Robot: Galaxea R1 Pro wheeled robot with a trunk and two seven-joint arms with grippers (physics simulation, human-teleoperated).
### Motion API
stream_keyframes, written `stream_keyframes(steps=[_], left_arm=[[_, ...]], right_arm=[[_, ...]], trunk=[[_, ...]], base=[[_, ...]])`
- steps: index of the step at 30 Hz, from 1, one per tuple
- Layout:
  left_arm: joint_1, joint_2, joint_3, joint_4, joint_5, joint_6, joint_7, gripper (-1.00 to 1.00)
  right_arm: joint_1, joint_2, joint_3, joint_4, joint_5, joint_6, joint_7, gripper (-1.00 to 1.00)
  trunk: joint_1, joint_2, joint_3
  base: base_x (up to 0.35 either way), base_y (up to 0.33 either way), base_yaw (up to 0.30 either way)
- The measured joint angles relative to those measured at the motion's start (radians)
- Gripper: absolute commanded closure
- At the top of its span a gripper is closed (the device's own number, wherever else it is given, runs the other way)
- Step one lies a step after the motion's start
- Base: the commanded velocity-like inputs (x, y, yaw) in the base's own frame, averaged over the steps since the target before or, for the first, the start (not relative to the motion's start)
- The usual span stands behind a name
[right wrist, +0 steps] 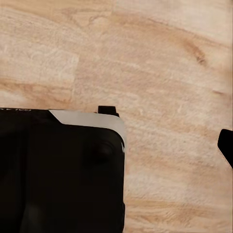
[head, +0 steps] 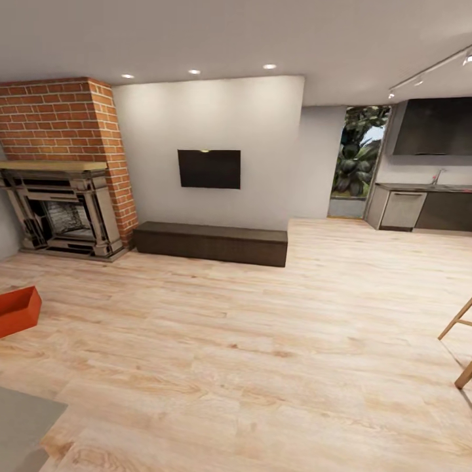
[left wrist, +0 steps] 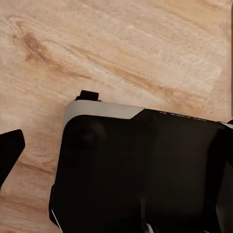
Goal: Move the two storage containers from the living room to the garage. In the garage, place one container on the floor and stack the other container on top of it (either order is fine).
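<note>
light wood plank floor (head: 249,354) runs smooth and bare through the living room. one orange-red storage container (head: 18,309), open-topped, sits on it at the left edge. farther: a dark low bench (head: 211,242), brick fireplace (head: 62,210), wall tv (head: 209,168), kitchen counter (head: 419,208). whether either gripper is open i cannot tell.

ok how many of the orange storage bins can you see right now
1: an orange-red storage container on the wood floor at the head view's left edge, partly cut off. The second may be out of frame.
</note>
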Motion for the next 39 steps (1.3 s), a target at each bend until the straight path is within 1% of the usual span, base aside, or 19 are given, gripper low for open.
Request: stream_keyframes(steps=[39], left_arm=[[0.000,0.003,0.000,0.000,0.000,-0.002,0.001,-1.00]], right_arm=[[0.000,0.008,0.000,0.000,-0.002,0.001,-0.001,-1.00]], trunk=[[0.000,0.000,0.000]], base=[[0.324,0.000,0.000]])
